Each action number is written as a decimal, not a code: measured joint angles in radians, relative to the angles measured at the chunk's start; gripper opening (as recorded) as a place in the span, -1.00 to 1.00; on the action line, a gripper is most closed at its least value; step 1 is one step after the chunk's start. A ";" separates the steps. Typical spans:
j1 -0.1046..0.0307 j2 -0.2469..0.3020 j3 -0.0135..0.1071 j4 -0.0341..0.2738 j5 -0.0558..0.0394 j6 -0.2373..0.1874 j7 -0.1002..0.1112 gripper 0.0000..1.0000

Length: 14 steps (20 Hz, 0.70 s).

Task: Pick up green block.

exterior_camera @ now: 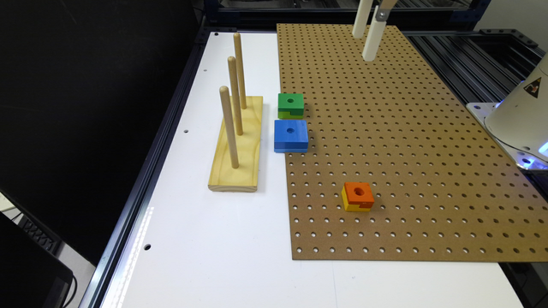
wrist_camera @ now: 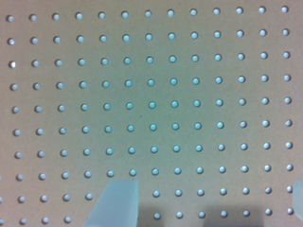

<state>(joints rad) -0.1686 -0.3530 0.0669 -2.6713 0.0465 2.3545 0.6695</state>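
Approach step: gripper [exterior_camera: 367,40] hangs at top centre of the exterior view, fingers spread, apparently gripping nothing. Green block [exterior_camera: 290,105] sits left of centre on the pegboard [exterior_camera: 406,149], just above the blue block [exterior_camera: 290,135]. Next: travel over the green block, descend, close.

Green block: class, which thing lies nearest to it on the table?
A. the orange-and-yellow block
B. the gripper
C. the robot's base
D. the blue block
D. In the exterior view the green block sits right beside the blue block at the pegboard's edge, while the orange-and-yellow block lies well apart and the gripper hangs over the board's far end.
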 joint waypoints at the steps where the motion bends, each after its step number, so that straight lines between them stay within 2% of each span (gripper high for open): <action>1: -0.001 0.007 0.000 0.006 0.0000 0.000 0.000 1.00; 11: -0.001 0.027 0.000 0.026 -0.0002 0.001 -0.001 1.00; 14: -0.004 0.054 0.000 0.057 -0.0009 0.001 -0.001 1.00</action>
<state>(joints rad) -0.1721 -0.2987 0.0670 -2.6140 0.0456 2.3553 0.6684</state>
